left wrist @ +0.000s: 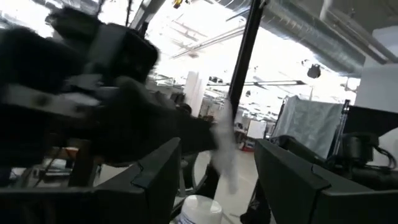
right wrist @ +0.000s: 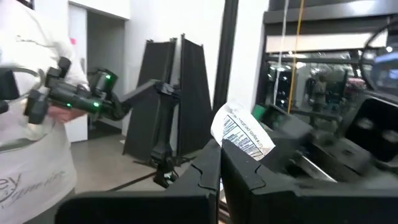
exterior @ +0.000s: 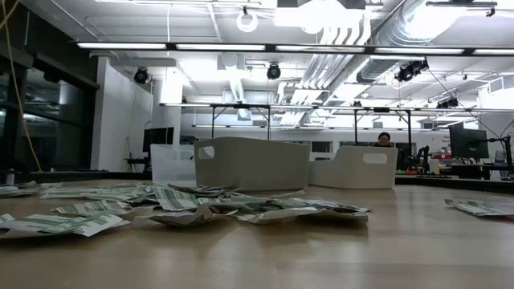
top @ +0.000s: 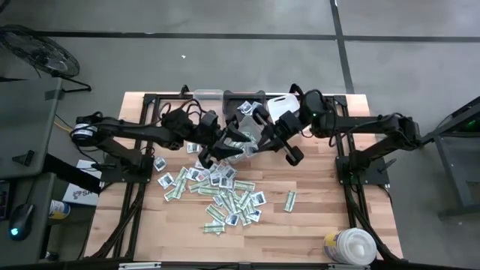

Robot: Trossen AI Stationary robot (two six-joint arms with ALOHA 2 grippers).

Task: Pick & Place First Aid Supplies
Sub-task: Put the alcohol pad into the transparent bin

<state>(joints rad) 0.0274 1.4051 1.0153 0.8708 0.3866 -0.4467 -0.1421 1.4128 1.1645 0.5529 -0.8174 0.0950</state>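
Bare tabletop [top: 315, 225] beside packets [top: 225, 196]

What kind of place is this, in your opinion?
Probably a large robotics lab or workshop. The low view shows an open ceiling with bare ducts and strip lights, and desks with a monitor behind. The high view shows a wooden table on a concrete floor.

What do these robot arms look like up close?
Both arms are black, built of slim jointed links with dark cables looped along them. The left arm has a pale band near its base. Each ends in a tool, left and right, with two flat, blocky black fingers.
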